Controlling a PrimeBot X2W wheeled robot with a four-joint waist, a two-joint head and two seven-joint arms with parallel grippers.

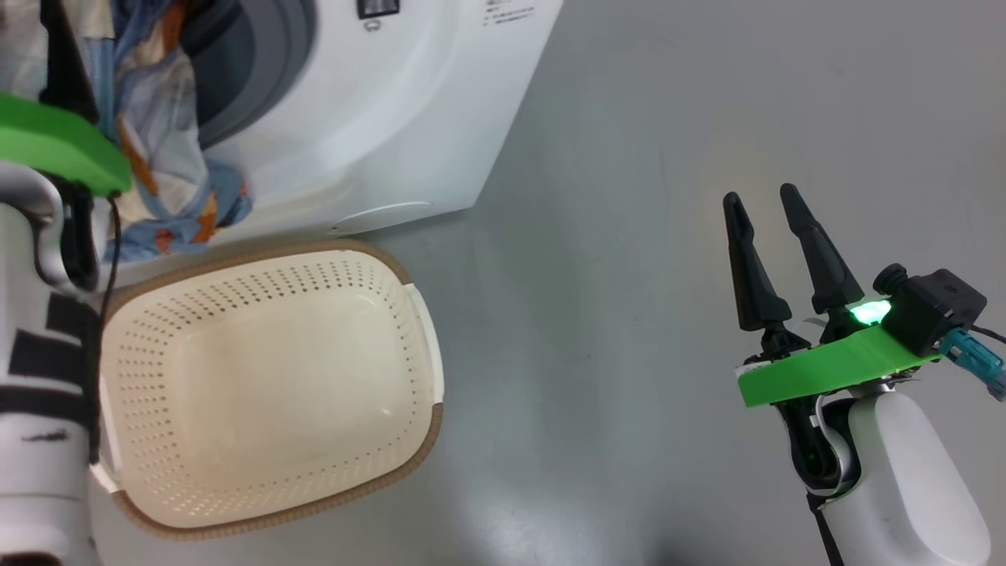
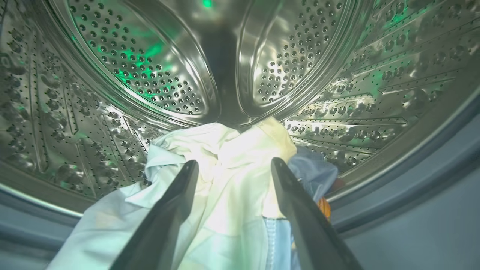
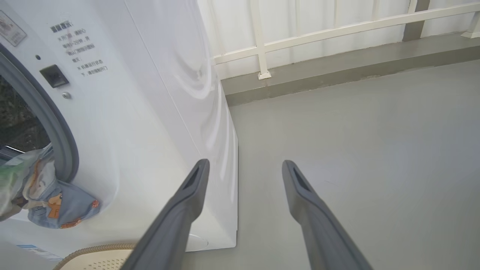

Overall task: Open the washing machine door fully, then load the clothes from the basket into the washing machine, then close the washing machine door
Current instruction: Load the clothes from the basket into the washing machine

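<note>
Two pincers spread wide, gripping nothing | left pincer [image 2: 233, 162] in the steel drum [image 2: 375, 75] mouth, clothes [image 2: 228, 146] heaped between its fingers | blue hem overhangs the gasket [image 1: 271, 71], 10 o'clock of the empty basket [image 1: 259, 377] | judged: push the hem deeper before closing | right pincer [image 1: 760, 193] at 3 o'clock, open floor [image 1: 629, 236] around

Basket [image 1: 428, 440] stands on the floor [image 1: 629, 236] directly before the washing machine [image 1: 377, 118], below its drum opening. Clothes [image 1: 169, 157] lie partly in the drum [image 2: 131, 56] and partly hang over the gasket [image 1: 279, 55] down the front panel, above the basket's rear rim. Left gripper [image 2: 234, 162] sits within the drum mouth, over the clothes. Right gripper [image 1: 758, 194] hangs over the floor, well right of the basket.
</note>
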